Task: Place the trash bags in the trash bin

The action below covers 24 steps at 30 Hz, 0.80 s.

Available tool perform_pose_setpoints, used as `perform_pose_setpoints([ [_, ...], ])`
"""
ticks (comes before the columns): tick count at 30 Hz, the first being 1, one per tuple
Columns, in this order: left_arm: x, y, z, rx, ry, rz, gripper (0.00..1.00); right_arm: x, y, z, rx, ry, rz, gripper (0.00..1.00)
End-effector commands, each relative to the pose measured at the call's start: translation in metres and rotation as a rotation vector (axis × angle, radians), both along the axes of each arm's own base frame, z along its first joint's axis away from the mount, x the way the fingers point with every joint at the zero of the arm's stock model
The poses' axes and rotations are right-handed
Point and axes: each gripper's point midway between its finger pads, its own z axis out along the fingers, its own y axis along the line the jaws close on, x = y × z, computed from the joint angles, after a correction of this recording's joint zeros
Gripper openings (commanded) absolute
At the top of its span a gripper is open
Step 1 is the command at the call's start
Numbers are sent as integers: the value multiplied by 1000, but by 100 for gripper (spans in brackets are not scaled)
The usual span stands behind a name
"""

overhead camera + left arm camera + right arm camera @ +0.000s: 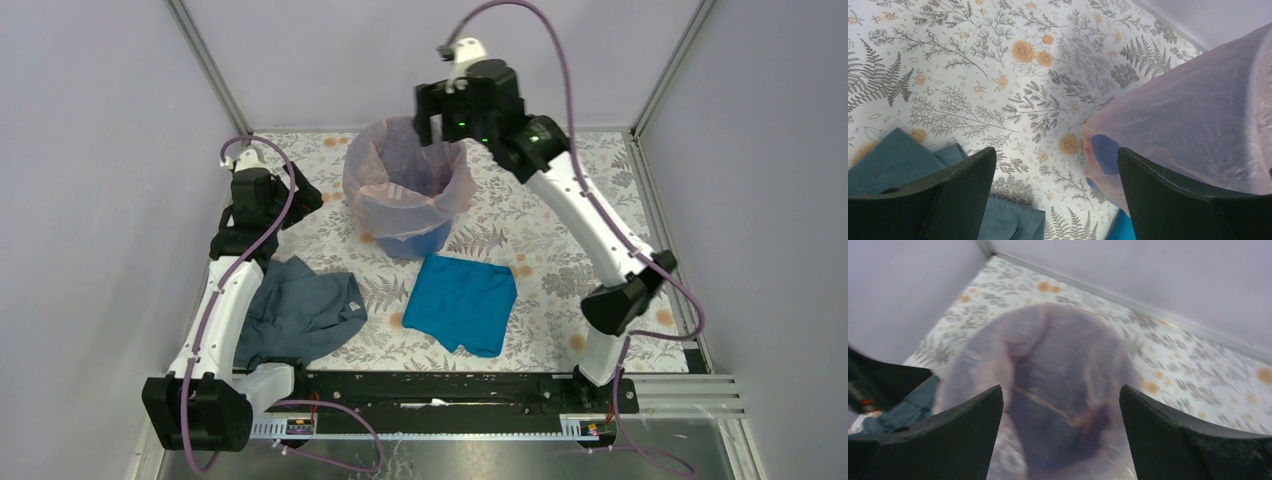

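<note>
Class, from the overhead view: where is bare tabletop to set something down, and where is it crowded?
Widest bare patch: between the trash bin, the teal cloth and the right arm. A narrow strip runs between the grey cloth and the teal cloth. Crowded: the left side, where the left arm, grey cloth and bin sit close.

Pale grey walls (90, 150); floral-print tabletop (545, 235); metal corner posts (207, 65).

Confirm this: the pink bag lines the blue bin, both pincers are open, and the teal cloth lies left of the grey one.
Wrong on one point: the top external view shows the teal cloth right of the grey cloth, not left. The pink bag does line the blue bin, and the left pincer and right pincer are open.
</note>
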Motion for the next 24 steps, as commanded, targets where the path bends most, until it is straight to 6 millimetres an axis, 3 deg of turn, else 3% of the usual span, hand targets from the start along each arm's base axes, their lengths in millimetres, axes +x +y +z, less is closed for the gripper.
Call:
perform_pose_setpoints([
  [1, 2, 4, -3, 53, -25, -16, 95, -7, 51, -57, -193, 94, 98, 92],
  [6, -1, 7, -18, 95, -3, -16, 95, -4, 98, -93, -217, 110, 143, 92],
  [16, -2, -5, -26, 89, -5, -60, 95, 2, 137, -170, -248, 202, 171, 90],
  [20, -1, -16, -28, 65, -10, -114, 96, 0, 131, -155, -233, 191, 149, 90],
  [24, 0, -25, -35, 34, 4, -150, 93, -8, 119, -116, -206, 139, 139, 91],
])
